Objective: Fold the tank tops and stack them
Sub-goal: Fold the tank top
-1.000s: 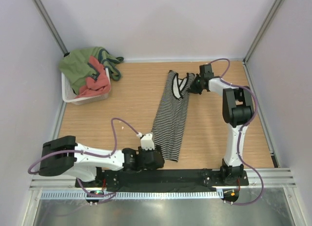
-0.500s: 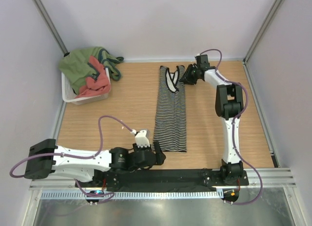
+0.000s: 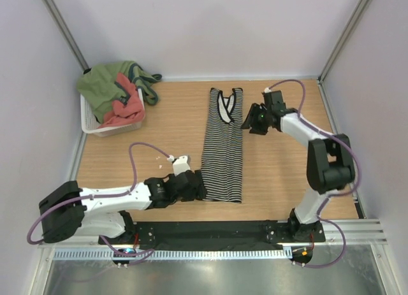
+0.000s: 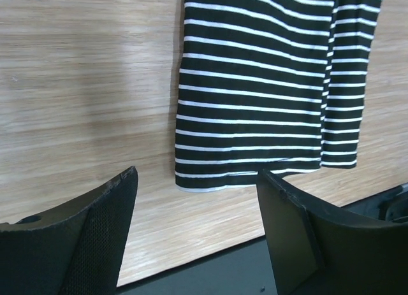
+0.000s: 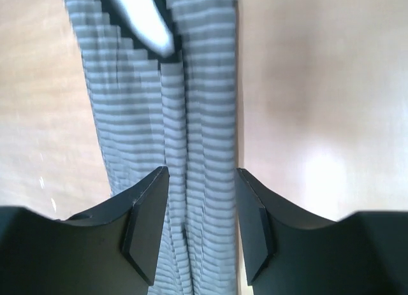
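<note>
Currently you have the striped tank top [image 3: 223, 148] lying flat on the bench [image 3: 159, 136], drawn out as a long narrow strip that runs from 12 o'clock to 6 o'clock in the top view. Its neckline is at the 12 o'clock end and its hem at the 6 o'clock end, near the arm bases. In the left wrist view a second layer of striped cloth overlaps along one long edge.

- Left hand [image 3: 194, 185]: sits low, just beside the hem corner at about 7 o'clock of the top. It is released. In the wrist view its fingers [image 4: 102, 231] stand apart with the hem [image 4: 248, 171] corner showing between their tips.
- Right hand [image 3: 254, 122]: sits at about 2 o'clock of the top, just beside its long edge and below the neckline. It is also released. Its fingers [image 5: 148, 218] are parted and grip nothing, and the striped cloth [image 5: 134, 116] shows blurred beneath and beyond them.
- Salmon-red tank top [image 3: 124, 107]: lies bunched in the white basket [image 3: 89, 124] at 10 o'clock of the bench, well apart from both hands. A green garment [image 3: 102, 88] is heaped partly over it.
- Whether either hand touches the striped cloth cannot be told.
</note>
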`<act>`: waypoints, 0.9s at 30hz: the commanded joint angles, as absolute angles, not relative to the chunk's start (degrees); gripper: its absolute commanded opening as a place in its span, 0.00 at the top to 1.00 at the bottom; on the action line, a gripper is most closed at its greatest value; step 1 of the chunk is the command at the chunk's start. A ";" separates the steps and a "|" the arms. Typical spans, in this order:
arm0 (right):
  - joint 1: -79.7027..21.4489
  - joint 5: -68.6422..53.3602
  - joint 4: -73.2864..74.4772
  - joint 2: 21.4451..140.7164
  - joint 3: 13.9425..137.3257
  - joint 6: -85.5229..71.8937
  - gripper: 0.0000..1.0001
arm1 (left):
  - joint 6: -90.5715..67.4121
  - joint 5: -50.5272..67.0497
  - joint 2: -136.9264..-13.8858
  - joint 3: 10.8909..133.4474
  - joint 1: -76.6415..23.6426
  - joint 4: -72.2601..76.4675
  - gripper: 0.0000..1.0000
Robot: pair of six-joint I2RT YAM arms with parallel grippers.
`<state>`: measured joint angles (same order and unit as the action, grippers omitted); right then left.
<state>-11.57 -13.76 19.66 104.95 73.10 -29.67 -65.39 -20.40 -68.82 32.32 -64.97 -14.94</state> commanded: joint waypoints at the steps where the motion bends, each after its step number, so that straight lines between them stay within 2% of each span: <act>1: -14.23 -11.78 16.87 93.10 62.17 -30.94 0.48 | -62.84 -17.32 -71.79 34.63 -63.99 -11.26 0.25; 3: -17.12 -10.82 18.01 87.14 55.74 -31.20 0.50 | -62.67 -16.26 -72.77 35.07 -63.63 -11.07 0.28; 5: -19.33 -10.11 19.15 83.43 49.87 -31.73 0.56 | -62.23 -16.35 -73.21 34.98 -63.72 -10.99 0.31; 7: -22.04 -9.14 20.30 77.28 44.07 -33.13 0.57 | -62.05 -16.96 -72.60 34.72 -63.72 -11.42 0.32; 9: -23.81 -8.88 20.65 73.14 40.53 -35.32 0.55 | -62.05 -17.14 -72.16 34.28 -63.72 -11.34 0.33; 13: -28.12 -8.00 21.27 64.70 32.98 -39.89 0.44 | -61.96 -17.05 -72.24 34.01 -63.72 -10.99 0.35; 15: -31.54 -7.73 21.45 63.90 31.12 -41.48 0.43 | -61.70 -17.14 -73.03 34.19 -63.72 -10.81 0.36; 20: -36.91 -6.59 20.66 61.27 26.90 -47.45 0.51 | -61.61 -16.70 -74.70 34.54 -63.55 -10.20 0.38; 27: -42.35 -5.72 21.88 59.60 26.19 -50.62 0.53 | -61.79 -16.35 -77.43 34.98 -63.37 -9.49 0.47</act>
